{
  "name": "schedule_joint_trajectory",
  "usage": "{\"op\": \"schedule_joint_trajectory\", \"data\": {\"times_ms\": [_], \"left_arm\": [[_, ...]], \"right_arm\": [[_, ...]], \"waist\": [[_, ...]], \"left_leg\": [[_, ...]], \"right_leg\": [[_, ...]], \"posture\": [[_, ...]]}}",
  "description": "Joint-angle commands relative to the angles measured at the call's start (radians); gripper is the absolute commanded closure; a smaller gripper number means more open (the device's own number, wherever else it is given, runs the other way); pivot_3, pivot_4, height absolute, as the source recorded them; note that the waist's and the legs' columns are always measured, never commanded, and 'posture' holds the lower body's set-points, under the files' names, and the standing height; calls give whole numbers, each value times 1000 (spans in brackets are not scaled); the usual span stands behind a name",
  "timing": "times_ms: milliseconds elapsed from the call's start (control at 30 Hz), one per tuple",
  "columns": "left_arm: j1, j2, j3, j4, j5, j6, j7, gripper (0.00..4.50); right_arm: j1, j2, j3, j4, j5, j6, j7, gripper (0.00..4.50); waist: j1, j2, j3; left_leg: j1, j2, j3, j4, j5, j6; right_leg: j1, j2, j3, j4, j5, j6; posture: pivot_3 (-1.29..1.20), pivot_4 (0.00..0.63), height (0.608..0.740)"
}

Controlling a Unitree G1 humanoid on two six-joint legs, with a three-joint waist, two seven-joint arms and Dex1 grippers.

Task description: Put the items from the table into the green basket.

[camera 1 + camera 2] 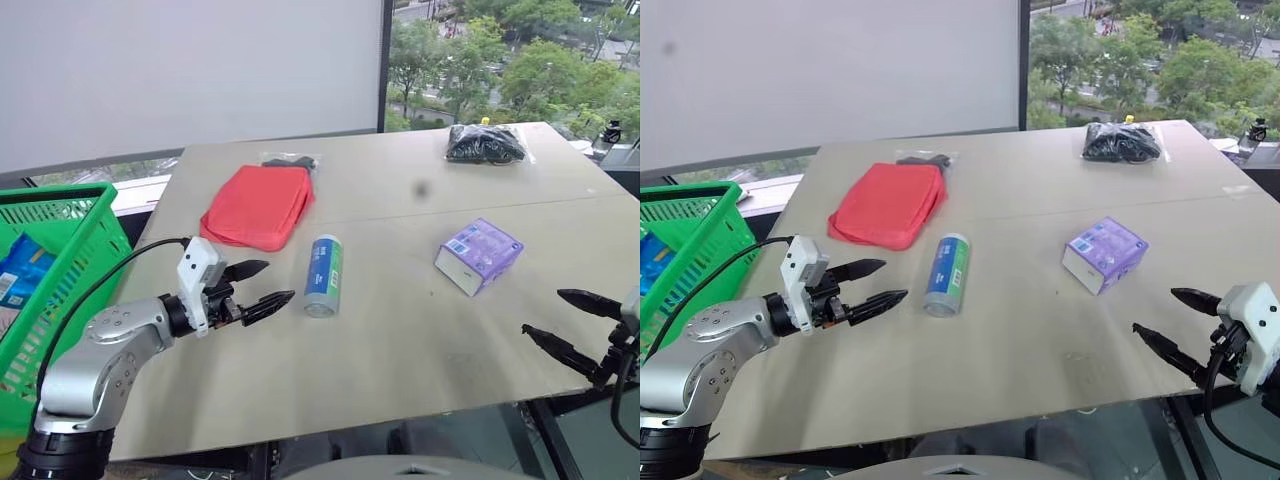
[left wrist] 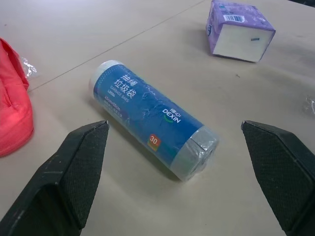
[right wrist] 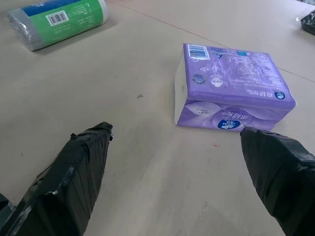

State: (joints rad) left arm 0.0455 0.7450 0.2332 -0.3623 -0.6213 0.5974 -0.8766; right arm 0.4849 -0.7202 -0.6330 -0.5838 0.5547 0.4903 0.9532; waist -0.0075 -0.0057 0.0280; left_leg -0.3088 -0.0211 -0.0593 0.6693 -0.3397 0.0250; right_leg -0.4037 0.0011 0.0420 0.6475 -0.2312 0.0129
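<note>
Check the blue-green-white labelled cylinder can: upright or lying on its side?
Lying on its side. The blue-green-white labelled cylinder can rests lengthwise on the light beige table, its round end facing the camera, just ahead of the open left end effector.

open left gripper [image 1: 258, 286] beside can [image 1: 324, 275]
</note>
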Motion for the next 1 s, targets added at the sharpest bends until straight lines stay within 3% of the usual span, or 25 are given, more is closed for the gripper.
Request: {"op": "schedule_joint_trajectory", "data": {"times_ms": [33, 267, 433, 600, 700, 833, 1000], "left_arm": [[-30, 24, 6, -9, 13, -41, -28, 21], [-169, 36, -39, -58, -26, -60, -109, 21], [-289, 18, -118, -94, -40, 0, -85, 21], [-425, -59, -195, -98, -62, 57, -19, 21], [-440, -52, -212, -101, -63, 53, -54, 21], [-412, -12, -226, -118, -51, 40, -109, 21], [-393, -5, -208, -146, -74, 53, -103, 21]], "right_arm": [[-39, 6, -3, -13, -19, -16, -61, 0], [-242, -49, 83, -18, 38, 233, -251, 0], [-347, -84, 98, 41, 65, 269, -253, 0], [-328, -116, 118, 73, 46, 278, -219, 0], [-455, -137, 193, 220, 42, 369, -257, 0], [-733, -79, 307, 487, -4, 474, -367, 0], [-900, -81, 442, 716, -29, 502, -252, 0]], "waist": [[1, 0, 0], [9, 0, 2], [21, -1, 3], [28, -2, 3], [14, -3, 4], [-28, -4, 5], [-25, -3, 6]], "left_leg": [[0, 0, 0, 0, 0, 0], [-1, -2, 0, 0, 0, 0], [-1, -2, -1, 0, 0, 0], [-3, -3, -3, 0, 0, 0], [-3, -3, -1, 1, 0, 1], [0, -3, 6, 1, 0, 0], [-1, -1, 4, 1, 0, 0]], "right_leg": [[0, 0, 0, 0, 0, 0], [0, -2, 0, 0, 0, 0], [0, 0, -1, -1, 1, 0], [0, -1, -1, -1, 2, -3], [0, -2, 0, -2, 2, -2], [0, -1, 6, -1, 2, -3], [-1, 3, 2, 0, 2, -3]], "posture": [[5, 0, 740], [25, 0, 740], [44, 0, 740], [17, 0, 740], [-23, 0, 740], [-27, 0, 740], [24, 0, 740]]}}
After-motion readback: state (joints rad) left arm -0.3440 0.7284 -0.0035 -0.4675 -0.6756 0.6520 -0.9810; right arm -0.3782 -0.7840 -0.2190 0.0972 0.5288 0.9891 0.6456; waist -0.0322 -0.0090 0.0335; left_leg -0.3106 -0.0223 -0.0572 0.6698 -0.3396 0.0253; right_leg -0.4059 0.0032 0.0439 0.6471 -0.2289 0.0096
